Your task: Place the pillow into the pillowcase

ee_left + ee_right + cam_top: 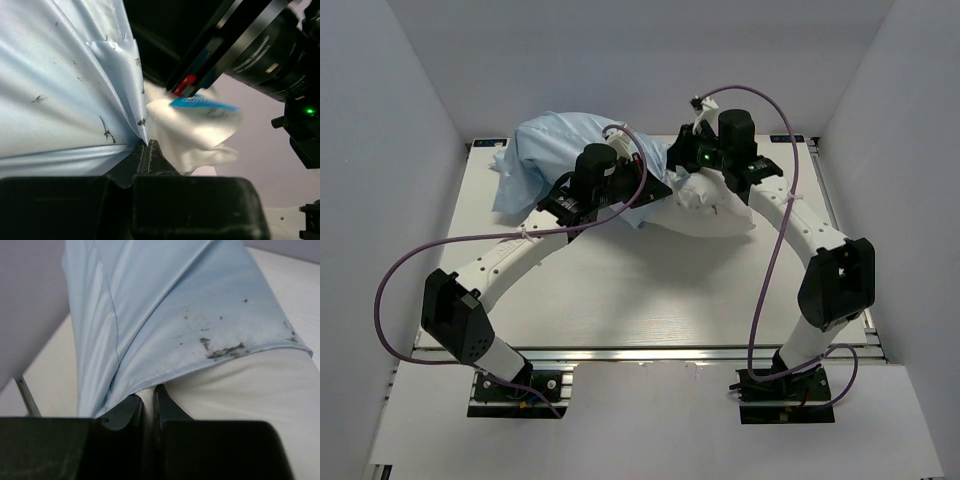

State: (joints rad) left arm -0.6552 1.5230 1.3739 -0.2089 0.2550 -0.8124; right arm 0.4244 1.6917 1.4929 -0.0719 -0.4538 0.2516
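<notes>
The light-blue pillowcase [560, 150] lies bunched at the back of the table. The white pillow [715, 212] sticks out of its right end. My left gripper [655, 188] is at the sleeve's opening. In the left wrist view it [145, 146] is shut on the hem of the pillowcase [60, 100], and a corner of the pillow [195, 132] with a blue tag hangs just beyond. My right gripper [682, 178] meets the same spot from the right. In its wrist view the jaws [148, 392] pinch a fold of the white pillow [240, 390] right under the hem of the pillowcase [165, 305].
The white table [640, 290] sits inside grey walls on the left, back and right. Purple cables [410, 260] loop off both arms. The right arm's black wrist [260, 45] hangs close over the left gripper.
</notes>
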